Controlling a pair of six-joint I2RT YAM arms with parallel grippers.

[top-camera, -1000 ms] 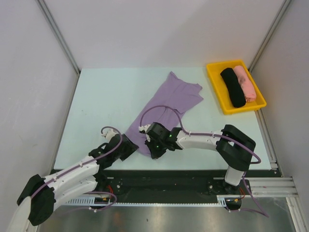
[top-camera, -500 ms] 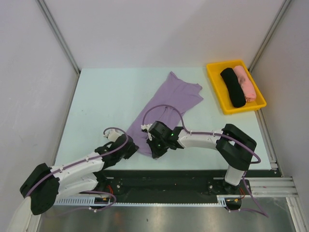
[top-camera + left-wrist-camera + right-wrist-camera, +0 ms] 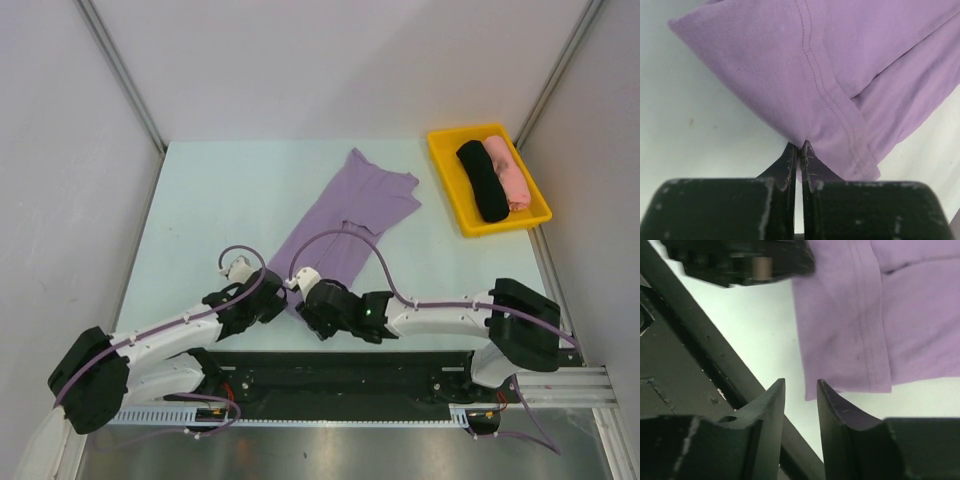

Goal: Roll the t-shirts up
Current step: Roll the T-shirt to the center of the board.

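Your shirt lies flat on the table, running diag. from upper right of centre down to lower centre of the top view, near the front edge. Its wide end w/ sleeves points up-right; the narrow end sits low, right by both tools.

L gripper is at the shirt's lower-left tip. In your left wrist view the jaws are pressed together on a pinch of shirt fabric: the folded edge w/ its stitched hem funnels straight down into the L gripper tips at bottom centre.

R gripper sits just right of it, at the same low end. In the right wrist view its jaws stand a bit apart w/ nothing between them, only a bit of shirt, table and the dark front rail showing thru the gap at R gripper. The shirt hem corner lies just past the tips, upper right of frame, not touched. L gripper shows across the top left there.

Yellow tray is upper right, well apart from the shirt, holding a black roll and a pink roll side by side, touching.
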